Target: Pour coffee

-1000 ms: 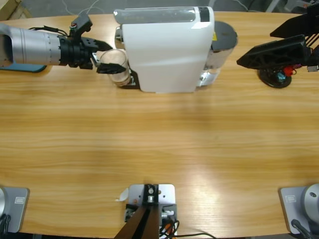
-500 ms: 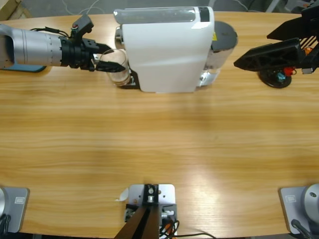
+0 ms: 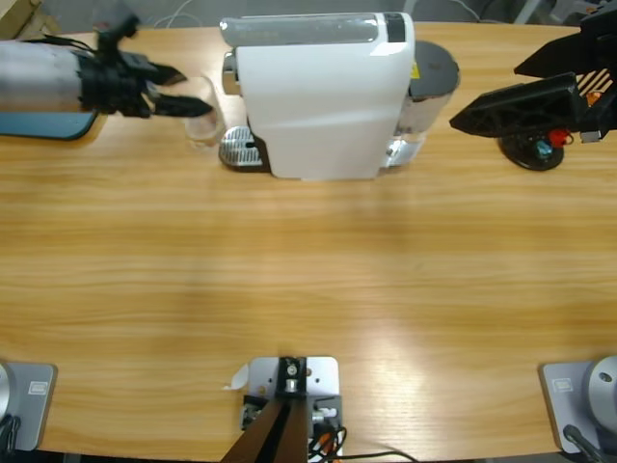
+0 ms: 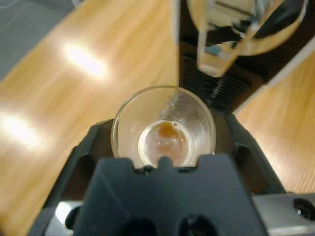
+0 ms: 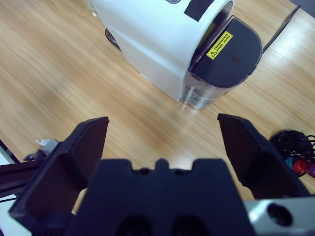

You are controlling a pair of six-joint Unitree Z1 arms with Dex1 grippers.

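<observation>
A small clear glass tumbler is clamped between the jaws of my left gripper, which comes in from the left edge. The glass hangs just left of the white coffee machine and off its metal drip tray. Looking along the left wrist, the tumbler sits upright between the black jaws of that gripper, with a thin pool of light-brown coffee at its bottom. The machine's spout and tray lie just beyond. My right gripper hovers open to the right of the machine; in its own view nothing is between the jaws.
A dark water tank sits on the machine's right side. A black round base with coloured capsules stands at the far right. A blue flat thing lies under the left arm. Bare wood fills the table's near half.
My left gripper has drawn back to the left with the tumbler, lifting it off the drip tray and clear of the machine. The right gripper has barely shifted.
</observation>
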